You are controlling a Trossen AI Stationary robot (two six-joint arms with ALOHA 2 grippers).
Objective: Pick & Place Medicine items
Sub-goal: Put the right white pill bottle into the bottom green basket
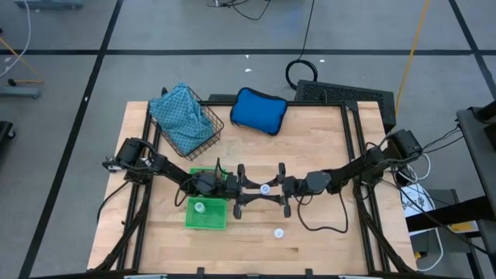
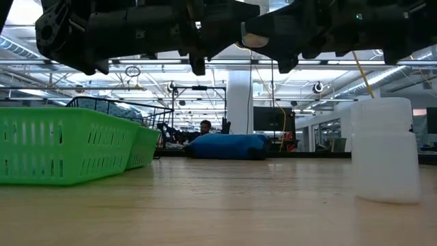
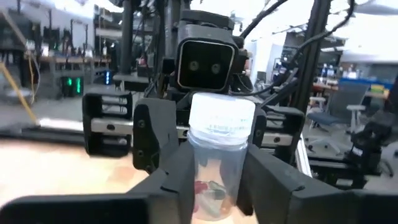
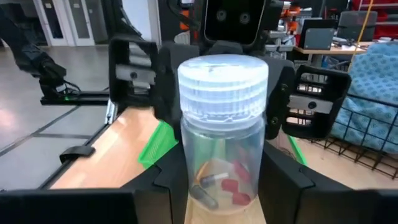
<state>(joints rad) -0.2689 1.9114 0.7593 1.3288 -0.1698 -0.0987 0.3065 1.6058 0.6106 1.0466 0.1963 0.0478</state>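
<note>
The left gripper (image 1: 242, 188) and the right gripper (image 1: 277, 188) meet above the middle of the table (image 1: 325, 232), nose to nose, with one clear, white-capped pill bottle (image 4: 222, 134) between them. Both wrist views show it upright between dark fingers with capsules lying in its bottom. Each gripper's fingers flank the bottle closely, but whether one or both truly clamp it cannot be told; it reads as a hand-over in mid-air. Just left of the grippers, the green basket (image 1: 208, 211) already holds one white bottle (image 1: 200, 208), so one item appears placed. Another white bottle (image 1: 278, 232) stands loose on the bare wood, on the near side of the right gripper and apart from it, not yet collected. The wire basket with the patterned cloth (image 1: 180, 116) and the blue pouch (image 1: 258, 109) sit at the far edge, untouched.
</note>
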